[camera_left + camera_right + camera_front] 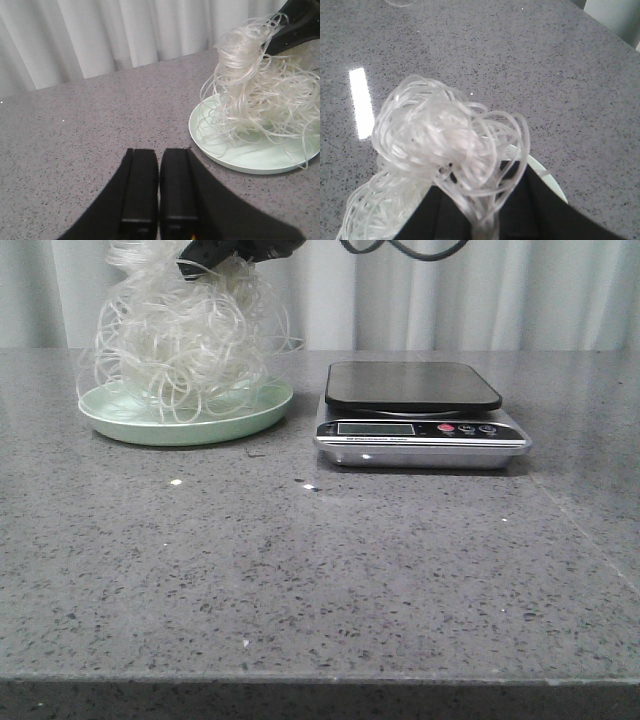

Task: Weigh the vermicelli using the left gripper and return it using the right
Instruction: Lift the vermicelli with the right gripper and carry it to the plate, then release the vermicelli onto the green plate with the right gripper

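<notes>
The vermicelli (185, 335) is a fluffy whitish tangle hanging over the pale green plate (130, 428), its lower strands reaching down into the dish. My right gripper (200, 262) comes in from the top edge and is shut on the top of the tangle; in the right wrist view the noodles (445, 145) bunch between the black fingers (445, 215). The left gripper (159, 165) is shut with nothing in it, low over the bare counter, a little apart from the plate's rim (235, 162). It is out of the front view.
A digital kitchen scale (420, 425) with a black platform (410, 385) stands to the right of the plate, nothing on it. Small crumbs (176, 482) lie on the grey speckled counter. A pale curtain hangs behind the table.
</notes>
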Robot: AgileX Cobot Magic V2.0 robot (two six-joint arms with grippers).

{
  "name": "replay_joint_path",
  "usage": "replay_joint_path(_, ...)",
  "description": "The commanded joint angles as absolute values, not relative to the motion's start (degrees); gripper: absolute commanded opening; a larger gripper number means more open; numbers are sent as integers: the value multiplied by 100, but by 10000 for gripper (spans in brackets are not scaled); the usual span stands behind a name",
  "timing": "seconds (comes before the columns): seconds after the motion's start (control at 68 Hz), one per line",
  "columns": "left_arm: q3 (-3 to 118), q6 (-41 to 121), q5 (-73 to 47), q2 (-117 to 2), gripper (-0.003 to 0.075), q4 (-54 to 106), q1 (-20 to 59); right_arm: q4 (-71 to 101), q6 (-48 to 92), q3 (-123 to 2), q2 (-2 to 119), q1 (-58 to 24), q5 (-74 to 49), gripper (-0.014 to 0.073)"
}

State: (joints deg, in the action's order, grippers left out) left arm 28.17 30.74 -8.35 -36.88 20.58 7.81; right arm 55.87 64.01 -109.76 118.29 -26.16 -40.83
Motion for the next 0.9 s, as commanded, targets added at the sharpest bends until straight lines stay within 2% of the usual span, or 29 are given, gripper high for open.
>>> replay_joint_path(0.0,2981,3007,-446,-3667,136,2149,786,6027,6447,-11185,11439,-2619,-3804,150)
replay_joint_path(0.088,2981,3007,-446,-3667,136,2149,786,6032,6442,-11185,11439,-2619,-3823,187)
replay_joint_path(0.235,2981,3007,-446,-3667,136,2149,786,6080,6421,-11185,11439,-2619,-3837,423)
replay_joint_path(0.323,2981,3007,-446,-3667,136,2149,786,6080,6302,-11185,11433,-2619,-3858,503)
replay_joint_path(0.632,2981,3007,-446,-3667,136,2149,786,6068,6186,-11185,11310,-2602,-4507,508)
replay_joint_path(0.882,2981,3007,-446,-3667,136,2149,786,5978,6158,-11191,11081,-2359,-4488,508)
